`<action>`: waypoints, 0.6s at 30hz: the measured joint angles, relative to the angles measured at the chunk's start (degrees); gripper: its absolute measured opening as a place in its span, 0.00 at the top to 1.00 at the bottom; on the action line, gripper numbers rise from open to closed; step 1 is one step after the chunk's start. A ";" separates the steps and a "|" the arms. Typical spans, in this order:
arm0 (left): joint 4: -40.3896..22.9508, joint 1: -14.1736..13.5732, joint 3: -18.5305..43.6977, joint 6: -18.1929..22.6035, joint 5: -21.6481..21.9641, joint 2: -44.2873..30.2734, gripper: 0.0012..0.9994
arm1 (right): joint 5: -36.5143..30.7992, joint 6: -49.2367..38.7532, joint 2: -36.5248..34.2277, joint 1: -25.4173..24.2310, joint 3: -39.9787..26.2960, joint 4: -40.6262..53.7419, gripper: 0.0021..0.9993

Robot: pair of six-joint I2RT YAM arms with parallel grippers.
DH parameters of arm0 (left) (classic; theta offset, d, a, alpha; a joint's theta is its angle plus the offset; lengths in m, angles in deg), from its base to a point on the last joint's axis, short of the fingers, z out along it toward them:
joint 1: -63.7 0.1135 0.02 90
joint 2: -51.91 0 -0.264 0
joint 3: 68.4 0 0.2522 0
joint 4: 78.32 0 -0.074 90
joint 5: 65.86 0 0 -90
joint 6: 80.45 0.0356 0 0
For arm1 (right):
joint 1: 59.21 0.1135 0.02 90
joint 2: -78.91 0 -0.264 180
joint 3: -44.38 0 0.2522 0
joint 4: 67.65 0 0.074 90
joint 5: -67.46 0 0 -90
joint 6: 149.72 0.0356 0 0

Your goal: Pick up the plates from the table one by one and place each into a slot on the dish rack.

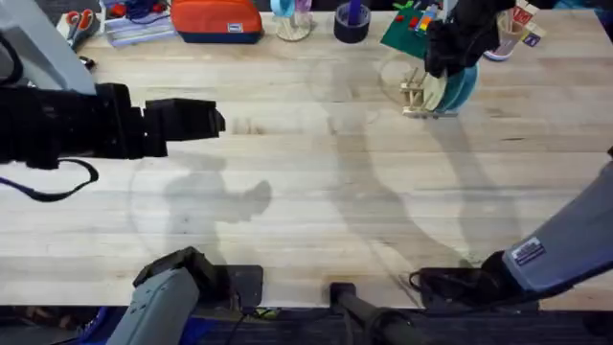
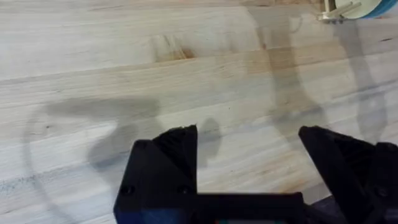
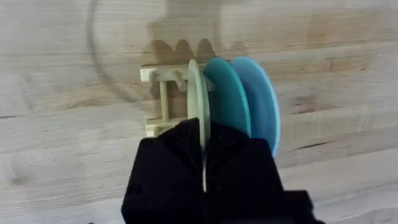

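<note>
The small wooden dish rack [image 1: 415, 94] [image 3: 163, 102] stands on the table [image 1: 316, 192] at the back right. Three plates stand upright in its slots: a cream plate [image 3: 196, 93] [image 1: 435, 93], a teal plate and a light blue plate side by side. My right gripper [image 1: 442, 69] [image 3: 203, 149] is over the rack, shut on the cream plate's rim. My left gripper [image 1: 216, 120] [image 2: 249, 152] hovers open over bare wood at the left, holding nothing. A corner of the rack [image 2: 339, 9] shows far off in the left wrist view.
Along the back edge lie an orange pouch [image 1: 215, 19], a dark tape roll [image 1: 351, 23], a green brick baseplate [image 1: 402, 31] and a cup [image 1: 505, 38]. Scissors [image 1: 79, 19] lie at the back left.
</note>
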State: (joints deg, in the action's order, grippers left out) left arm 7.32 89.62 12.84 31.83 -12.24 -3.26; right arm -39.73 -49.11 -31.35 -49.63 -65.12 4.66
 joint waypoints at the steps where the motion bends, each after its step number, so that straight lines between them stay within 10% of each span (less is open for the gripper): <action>1: 0.00 0.00 0.00 0.00 0.00 0.00 0.00 | 0.00 0.00 0.00 0.00 0.00 0.02 0.97; 18: 0.00 0.00 0.00 0.00 0.00 0.00 0.01 | 0.07 -0.16 -0.02 0.00 0.02 1.11 0.83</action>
State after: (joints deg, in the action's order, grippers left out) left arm 7.32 89.62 12.84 31.83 -12.24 -3.26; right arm -39.66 -49.27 -31.37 -49.63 -65.10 5.77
